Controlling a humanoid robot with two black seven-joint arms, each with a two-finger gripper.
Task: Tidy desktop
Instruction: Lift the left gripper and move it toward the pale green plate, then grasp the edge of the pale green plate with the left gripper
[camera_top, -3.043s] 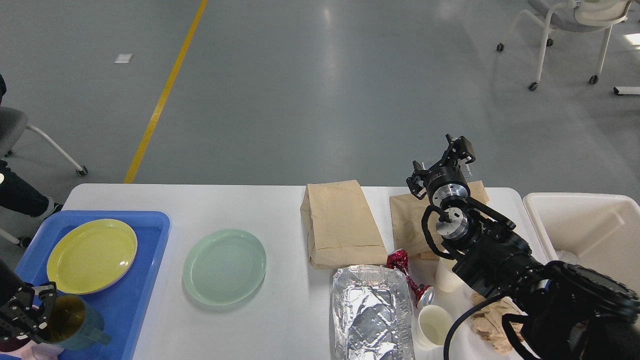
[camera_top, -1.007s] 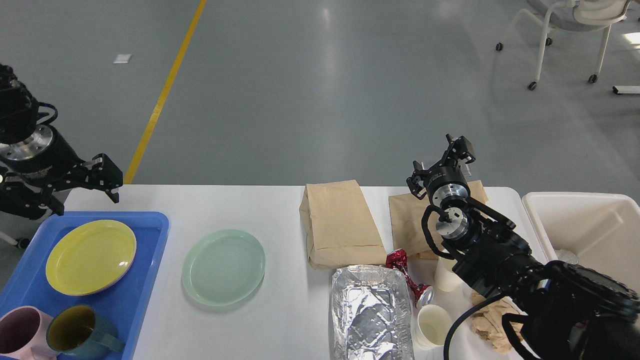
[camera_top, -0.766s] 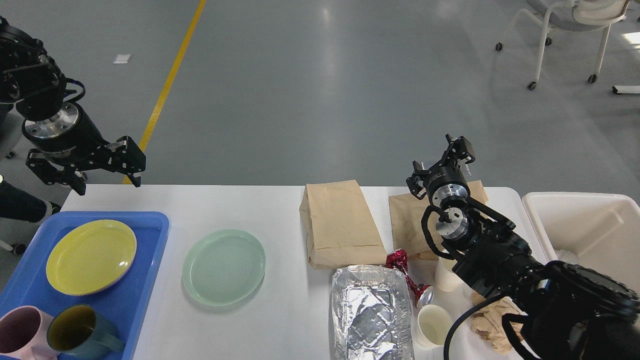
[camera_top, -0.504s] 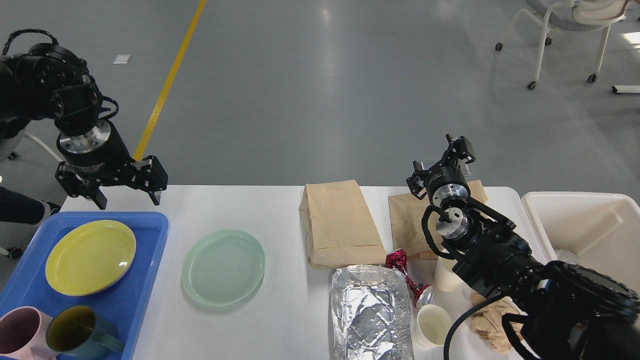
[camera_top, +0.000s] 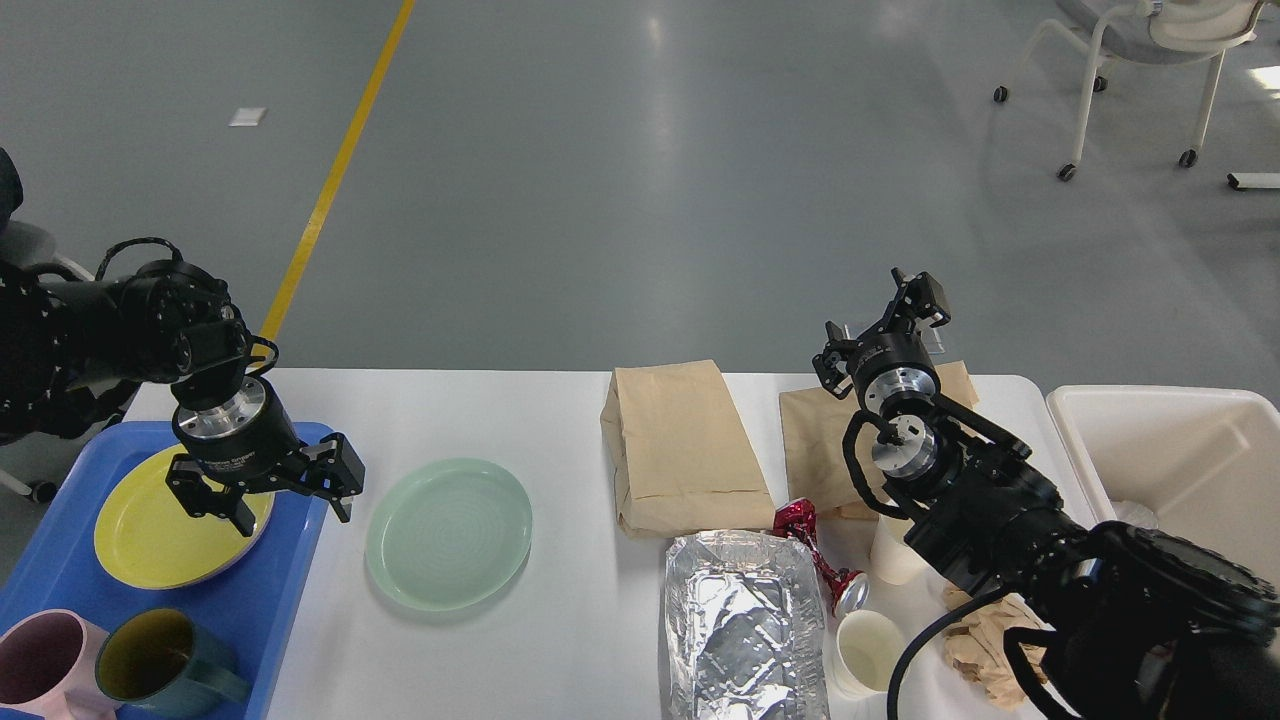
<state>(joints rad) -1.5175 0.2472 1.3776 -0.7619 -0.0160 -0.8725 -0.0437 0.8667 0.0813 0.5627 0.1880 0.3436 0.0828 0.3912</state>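
Observation:
The white desktop (camera_top: 560, 420) holds dishes on the left and rubbish on the right. A pale green plate (camera_top: 448, 533) lies on it just right of the blue tray (camera_top: 270, 600). The tray carries a yellow plate (camera_top: 140, 540), a pink mug (camera_top: 35, 665) and a teal mug (camera_top: 150, 660). My left gripper (camera_top: 290, 515) is open and empty, pointing down over the tray's right edge, between the two plates. My right gripper (camera_top: 880, 320) is open and empty, raised over the table's far edge above a flat paper bag (camera_top: 815, 440).
A second paper bag (camera_top: 680, 450), a foil container (camera_top: 740, 625), a crushed red can (camera_top: 815, 555), two paper cups (camera_top: 868, 650) (camera_top: 890, 555) and crumpled brown paper (camera_top: 980, 640) lie right of centre. A white bin (camera_top: 1170, 460) stands at the right end. My right arm covers the front right corner.
My left gripper let go of the teal mug on the tray, rose at the far left, then swung right and down to the tray's right edge. The right arm has not moved.

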